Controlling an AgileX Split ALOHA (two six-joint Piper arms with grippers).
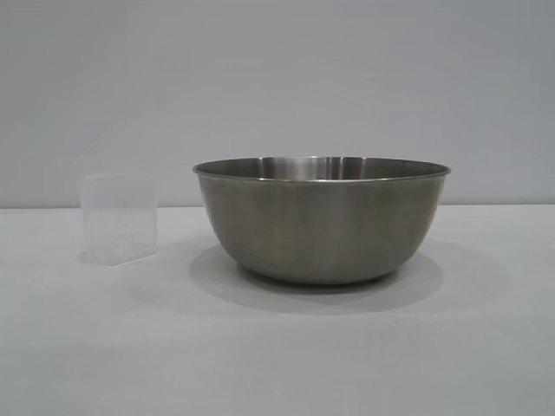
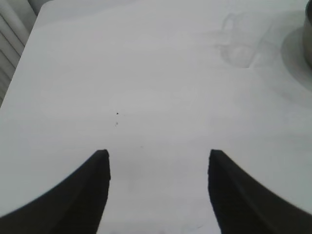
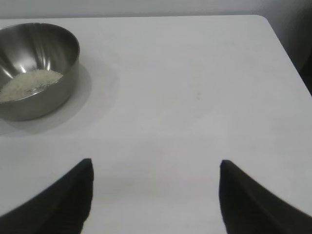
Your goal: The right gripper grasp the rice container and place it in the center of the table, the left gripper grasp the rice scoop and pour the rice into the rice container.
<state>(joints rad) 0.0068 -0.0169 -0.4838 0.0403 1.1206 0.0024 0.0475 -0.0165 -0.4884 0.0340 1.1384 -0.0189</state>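
Observation:
The steel rice container (image 1: pixel 322 221) stands on the white table (image 1: pixel 277 347) in the middle of the exterior view. It also shows in the right wrist view (image 3: pixel 58 73), with a small heap of rice (image 3: pixel 30 83) inside. The clear plastic rice scoop (image 1: pixel 120 217) stands upright to its left and looks empty; it shows faintly in the left wrist view (image 2: pixel 242 41), with the bowl's edge (image 2: pixel 307 36) beside it. My left gripper (image 2: pixel 158 156) is open and empty over bare table, well back from the scoop. My right gripper (image 3: pixel 155 163) is open and empty, apart from the bowl.
The table's far edge and rounded corner (image 3: pixel 263 19) show in the right wrist view. In the left wrist view the table's corner (image 2: pixel 46 7) borders a ribbed white panel (image 2: pixel 12 39). A plain grey wall (image 1: pixel 277 78) stands behind the table.

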